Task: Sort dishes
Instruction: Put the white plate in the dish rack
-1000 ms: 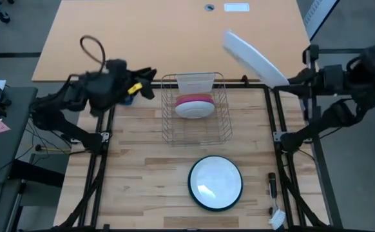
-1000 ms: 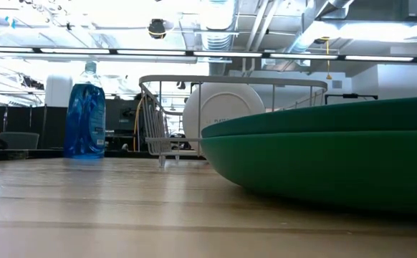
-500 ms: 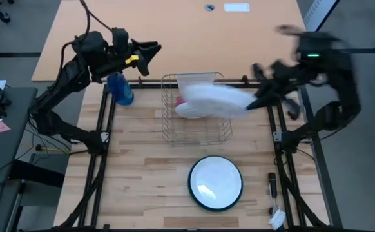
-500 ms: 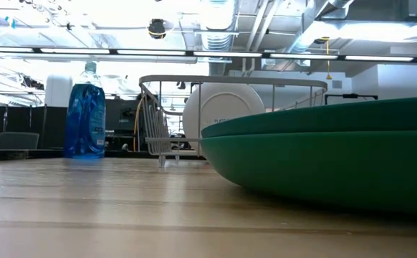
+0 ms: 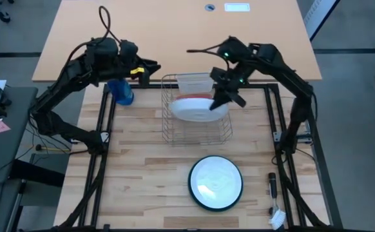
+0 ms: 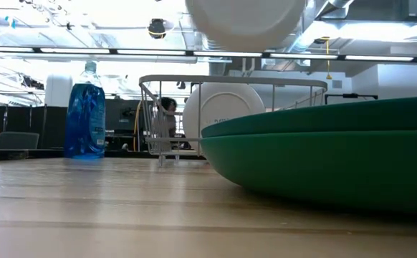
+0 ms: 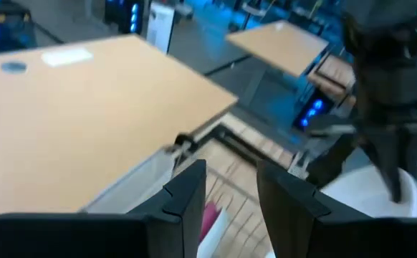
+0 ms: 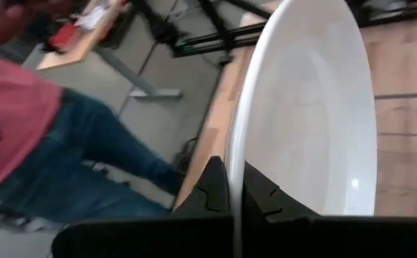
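The right gripper (image 5: 221, 98) is clamping the rim of a white plate (image 5: 199, 110), its fingers (image 8: 213, 188) pinched on the edge, and is holding it over the wire dish rack (image 5: 196, 132), probably so it can be lowered beside the pink plate (image 5: 186, 98) racked there. The held plate is tipped steeply on edge, gripped edge toward the right arm. The left gripper (image 5: 147, 69) is waiting with jaws parted beside the blue bottle (image 5: 122, 91); the dark-rimmed plate (image 5: 215, 183) is resting on the table, well apart.

light: bright, even overhead | glare: ceiling lights, low view | blur: both wrist views | shadows: soft
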Available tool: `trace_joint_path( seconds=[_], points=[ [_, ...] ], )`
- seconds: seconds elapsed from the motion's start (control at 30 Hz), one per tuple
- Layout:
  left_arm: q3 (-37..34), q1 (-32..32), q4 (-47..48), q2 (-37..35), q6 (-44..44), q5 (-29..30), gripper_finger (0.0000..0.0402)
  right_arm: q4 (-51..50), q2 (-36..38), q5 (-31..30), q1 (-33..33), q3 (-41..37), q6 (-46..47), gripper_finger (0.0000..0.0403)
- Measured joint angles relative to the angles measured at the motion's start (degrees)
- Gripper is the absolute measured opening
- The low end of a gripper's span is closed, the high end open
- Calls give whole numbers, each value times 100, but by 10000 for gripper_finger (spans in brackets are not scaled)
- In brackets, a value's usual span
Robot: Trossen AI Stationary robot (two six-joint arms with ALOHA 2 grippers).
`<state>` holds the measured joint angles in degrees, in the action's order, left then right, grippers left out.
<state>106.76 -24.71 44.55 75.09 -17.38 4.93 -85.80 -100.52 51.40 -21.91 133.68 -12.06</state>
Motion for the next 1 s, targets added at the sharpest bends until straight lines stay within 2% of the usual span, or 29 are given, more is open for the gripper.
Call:
trace_joint_path(
  seconds=[0.27,0.53,1.0],
  points=[
    [0,0,690,0,-73,59,118,-5,-722,83,-559,18,-674,0],
    [0,-129,1976,2,-283,851,118,-134,-1153,130,-633,21,-1097,0],
    [-2,-732,2065,2,-36,857,118,-176,-1791,81,-852,8,-1551,0]
  ],
)
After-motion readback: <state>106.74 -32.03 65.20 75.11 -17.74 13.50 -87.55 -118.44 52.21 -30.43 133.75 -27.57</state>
